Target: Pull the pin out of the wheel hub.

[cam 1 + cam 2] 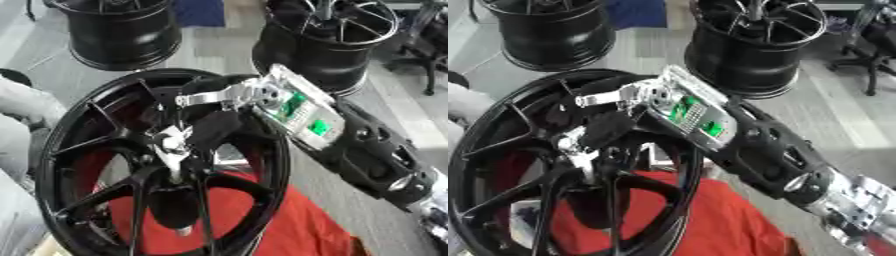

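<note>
Right hand [214, 112] at wheel hub [171, 142], fingers open at pin [178, 162]

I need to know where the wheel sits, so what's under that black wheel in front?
A red cloth shows under the black wheel, through its spokes. The right hand at the hub covers the centre, and what lies beneath the cloth is hidden.

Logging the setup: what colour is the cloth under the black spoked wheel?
Red cloth, clearest in the left eye view, below the wheel.
</note>
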{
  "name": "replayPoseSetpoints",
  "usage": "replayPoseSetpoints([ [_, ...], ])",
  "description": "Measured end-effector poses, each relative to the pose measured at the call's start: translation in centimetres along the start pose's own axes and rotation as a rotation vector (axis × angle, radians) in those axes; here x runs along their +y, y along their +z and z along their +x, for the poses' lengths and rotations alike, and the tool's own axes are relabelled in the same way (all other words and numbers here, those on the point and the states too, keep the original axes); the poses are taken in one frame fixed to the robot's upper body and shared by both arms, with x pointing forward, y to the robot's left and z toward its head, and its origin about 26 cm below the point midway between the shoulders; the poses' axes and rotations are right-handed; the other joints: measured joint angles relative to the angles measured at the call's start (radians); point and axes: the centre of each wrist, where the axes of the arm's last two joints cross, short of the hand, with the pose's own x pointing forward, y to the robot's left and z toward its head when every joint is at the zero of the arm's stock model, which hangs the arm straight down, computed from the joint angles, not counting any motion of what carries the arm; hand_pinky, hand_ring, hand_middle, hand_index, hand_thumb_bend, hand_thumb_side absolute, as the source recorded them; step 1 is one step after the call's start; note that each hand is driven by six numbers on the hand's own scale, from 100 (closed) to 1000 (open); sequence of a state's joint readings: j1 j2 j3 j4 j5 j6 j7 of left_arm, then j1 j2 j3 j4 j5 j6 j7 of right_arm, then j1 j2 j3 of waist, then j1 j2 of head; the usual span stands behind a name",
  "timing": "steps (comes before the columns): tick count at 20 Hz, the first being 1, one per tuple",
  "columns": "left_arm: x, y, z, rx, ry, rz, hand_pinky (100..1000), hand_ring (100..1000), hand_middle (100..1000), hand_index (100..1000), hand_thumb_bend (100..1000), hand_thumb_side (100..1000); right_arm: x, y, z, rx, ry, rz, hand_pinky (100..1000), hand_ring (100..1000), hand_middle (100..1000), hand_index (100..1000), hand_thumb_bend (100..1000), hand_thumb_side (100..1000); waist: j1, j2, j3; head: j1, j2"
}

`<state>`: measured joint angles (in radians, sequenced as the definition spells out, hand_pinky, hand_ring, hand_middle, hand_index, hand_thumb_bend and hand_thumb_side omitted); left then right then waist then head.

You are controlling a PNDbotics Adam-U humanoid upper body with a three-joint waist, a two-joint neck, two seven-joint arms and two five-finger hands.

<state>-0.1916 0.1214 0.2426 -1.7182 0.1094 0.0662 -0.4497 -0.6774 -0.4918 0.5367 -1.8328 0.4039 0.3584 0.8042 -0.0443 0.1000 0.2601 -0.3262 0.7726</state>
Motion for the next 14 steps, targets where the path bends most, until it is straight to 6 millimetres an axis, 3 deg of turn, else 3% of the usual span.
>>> replayPoseSetpoints([
  [7, -0.12, -0.1, 0.01, 0.0, 0.001, -0.008, 609, 621, 625, 741, 100, 860, 0.21, -0.44, -0.52, 0.031, 0.025, 0.023, 921, 937, 935, 1000, 100, 726, 0.0, 0.001, 0.005, -0.019, 0.0],
  [14, -0.13, -0.11, 0.02, 0.001, 0.001, -0.01, 608, 623, 626, 742, 100, 859, 0.4, -0.67, -0.73, 0.05, 0.044, 0.042, 917, 935, 928, 1000, 100, 649, 0.0, 0.003, 0.006, -0.022, 0.0],
])
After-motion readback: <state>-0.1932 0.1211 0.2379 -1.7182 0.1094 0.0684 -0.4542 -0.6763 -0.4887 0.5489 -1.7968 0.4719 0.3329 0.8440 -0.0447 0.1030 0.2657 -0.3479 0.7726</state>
